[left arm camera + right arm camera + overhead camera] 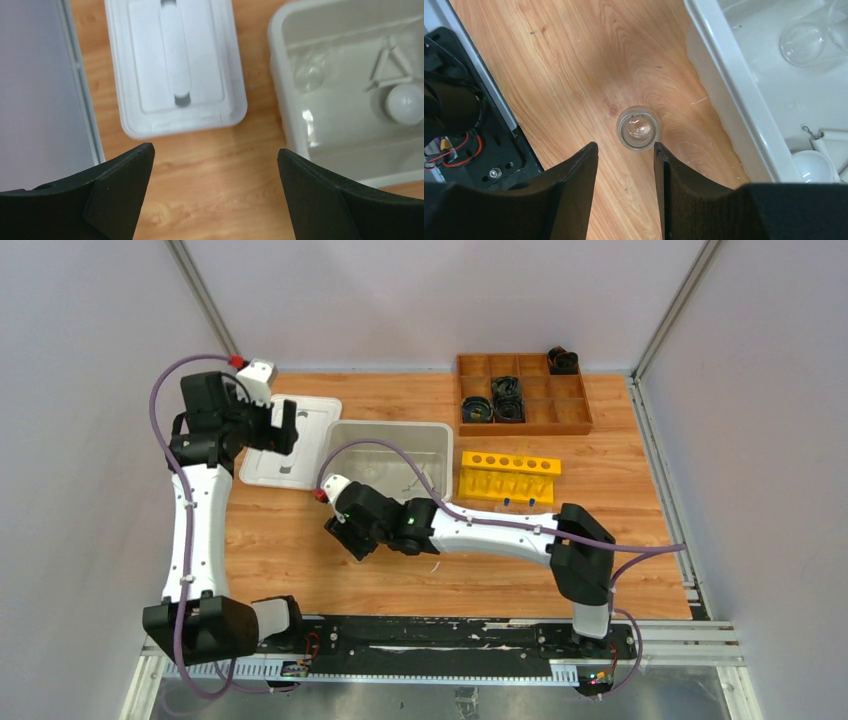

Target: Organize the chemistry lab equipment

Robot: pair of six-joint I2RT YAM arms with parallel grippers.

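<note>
Top view: left gripper (284,428) hangs over the white lid (305,415) at the far left of the counter (480,570). The lid lies beside the white bin (440,430), not on it. Right gripper (346,538) is low over bare wood, just in front of the bin. Yellow tube rack (510,477) is right of the bin, wooden tray (523,425) behind it. There are blue specks at the rack's front edge, too small to call.

Left wrist: left gripper (215,152) is wide open and empty, with the lid (175,65) below and ahead. The bin (280,100) on the right holds a binned beaker (310,75), the triangle frame (392,67) and the white round dish (407,102), which touches the frame's corner.

Right wrist: right gripper (625,146) is partly open and holds nothing. The loose beaker (639,127) stands upright on the counter (574,65), just past the fingertips and near the bin wall (724,100), outside it. Inside: binned beaker (802,44), dish (816,165), frame corner (831,142).

Read: the step in hand looks like the loose beaker, the one item seen outside the bin. The next move needs the right gripper forward so the jaws straddle the glass. The gap looks only slightly wider than the beaker, so centre first or open a bit more. Then a gentle close, lift clear of the rim and set it down in free bin floor. Risk: a fingertip nudges the beaker over.
</note>
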